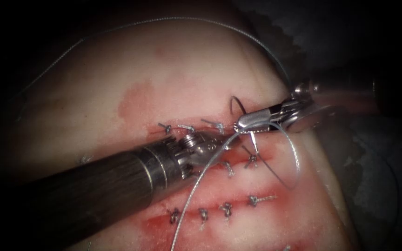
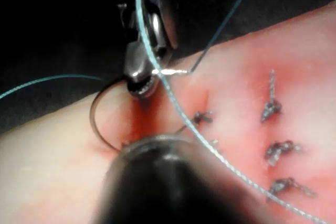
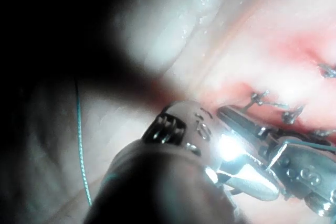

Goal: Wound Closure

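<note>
Two tools meet at the right end of the far cut (image 1: 201,128) in the tissue (image 1: 117,83). The right tool (image 1: 250,122) is clenched on the needle (image 1: 236,106), near one end of its curve; the dark arc rises on the far side of the jaws and seems to enter the tissue just beside them, though I cannot tell how deep. The left tool (image 1: 217,145) lies just left and near, tips by the cut; whether it holds anything I cannot tell. Thread (image 1: 201,179) drapes over both tools and loops to the right. Risk, as I judge it: the loose loop could snag on a jaw or wrist, or the needle could twist in the grip and tear the cut's edge
</note>
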You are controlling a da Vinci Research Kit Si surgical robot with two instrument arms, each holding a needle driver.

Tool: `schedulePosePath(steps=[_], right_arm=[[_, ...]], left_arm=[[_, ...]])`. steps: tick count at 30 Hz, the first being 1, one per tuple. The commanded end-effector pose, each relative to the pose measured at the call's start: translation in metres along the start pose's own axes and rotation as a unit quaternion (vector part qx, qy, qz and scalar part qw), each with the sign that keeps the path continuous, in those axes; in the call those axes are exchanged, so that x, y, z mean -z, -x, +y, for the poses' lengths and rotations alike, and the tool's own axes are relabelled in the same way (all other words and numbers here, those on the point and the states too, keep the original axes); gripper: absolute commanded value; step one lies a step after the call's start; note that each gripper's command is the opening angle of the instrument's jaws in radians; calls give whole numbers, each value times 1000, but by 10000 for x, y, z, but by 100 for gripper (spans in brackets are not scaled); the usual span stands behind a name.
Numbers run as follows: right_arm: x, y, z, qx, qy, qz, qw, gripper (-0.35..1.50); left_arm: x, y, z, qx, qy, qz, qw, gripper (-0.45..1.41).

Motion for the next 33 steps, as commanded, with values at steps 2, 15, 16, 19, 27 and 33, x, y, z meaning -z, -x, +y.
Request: schedulePosePath(steps=[2,15,16,19,27,33], right_arm=[[-4,-14,6,-13,-6,8,1000,-35],[2,-19,14,-51,-8,41,998,-35],[3,-20,14,-54,-10,42,998,-35],[4,-25,12,-69,-17,44,997,-35],[5,-36,10,-133,-41,49,989,-35],[3,-39,7,-165,-53,57,983,-35]], left_arm=[[-6,10,6,0,2,-2,1000,-45],[-4,11,4,1,2,-2,1000,-45],[-4,11,2,1,2,-2,1000,-45],[-4,12,-1,2,4,-2,1000,-45],[-5,11,-2,2,7,-2,1000,-45],[-6,10,0,2,7,-2,1000,-45]])
